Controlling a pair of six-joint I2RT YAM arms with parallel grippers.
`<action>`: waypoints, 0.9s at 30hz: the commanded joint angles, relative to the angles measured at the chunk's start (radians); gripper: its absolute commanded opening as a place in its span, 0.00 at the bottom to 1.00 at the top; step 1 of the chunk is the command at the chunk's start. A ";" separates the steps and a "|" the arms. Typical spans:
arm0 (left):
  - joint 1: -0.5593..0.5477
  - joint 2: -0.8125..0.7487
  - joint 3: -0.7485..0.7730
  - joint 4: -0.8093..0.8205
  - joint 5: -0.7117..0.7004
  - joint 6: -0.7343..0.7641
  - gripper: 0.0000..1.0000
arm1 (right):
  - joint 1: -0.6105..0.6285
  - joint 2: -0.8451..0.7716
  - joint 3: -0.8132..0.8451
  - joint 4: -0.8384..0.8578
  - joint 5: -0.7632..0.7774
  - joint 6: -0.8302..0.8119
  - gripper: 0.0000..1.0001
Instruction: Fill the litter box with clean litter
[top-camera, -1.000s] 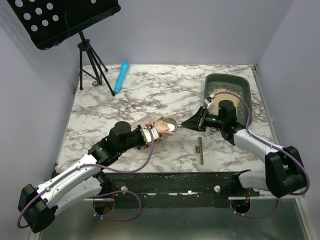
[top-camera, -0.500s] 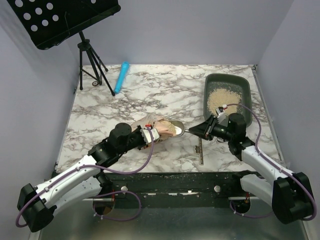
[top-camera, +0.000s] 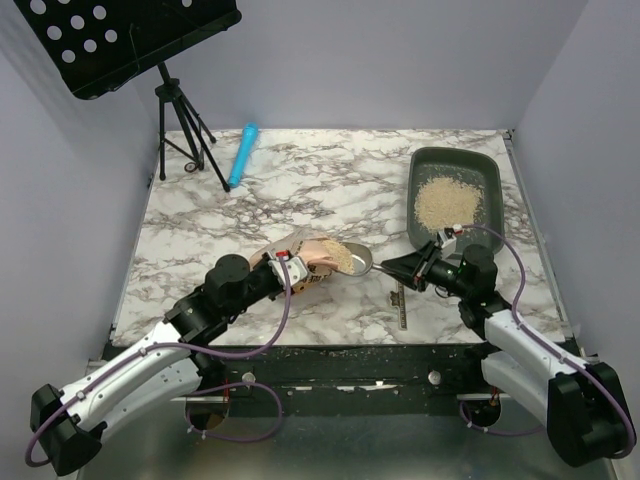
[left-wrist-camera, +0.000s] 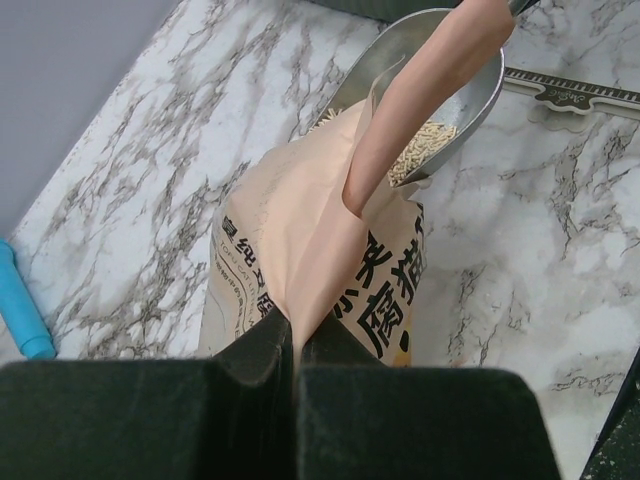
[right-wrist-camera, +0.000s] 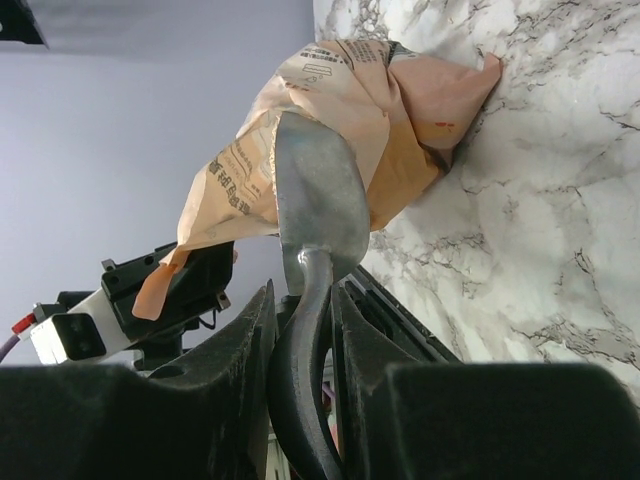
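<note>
Left wrist view: the left gripper is pinched tight on a fold of the bag, propping its mouth open. Beyond it, the scoop lies in that mouth with a heap of pellets aboard. The right gripper clamps the scoop's handle between part-closed jaws. Farthest off, the litter box holds a pile of clean litter. This looks like a reload. Next: dig deeper, then lift level, though how much is left in the bag is hidden.
</note>
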 joint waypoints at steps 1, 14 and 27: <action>-0.004 -0.062 0.007 0.102 -0.058 -0.003 0.00 | 0.002 0.023 -0.047 -0.005 0.087 0.004 0.01; -0.009 -0.105 -0.005 0.102 -0.058 0.001 0.00 | 0.091 0.463 -0.141 0.692 0.032 0.223 0.01; -0.009 -0.103 -0.013 0.102 -0.078 0.011 0.00 | 0.101 0.656 -0.125 0.999 0.035 0.203 0.01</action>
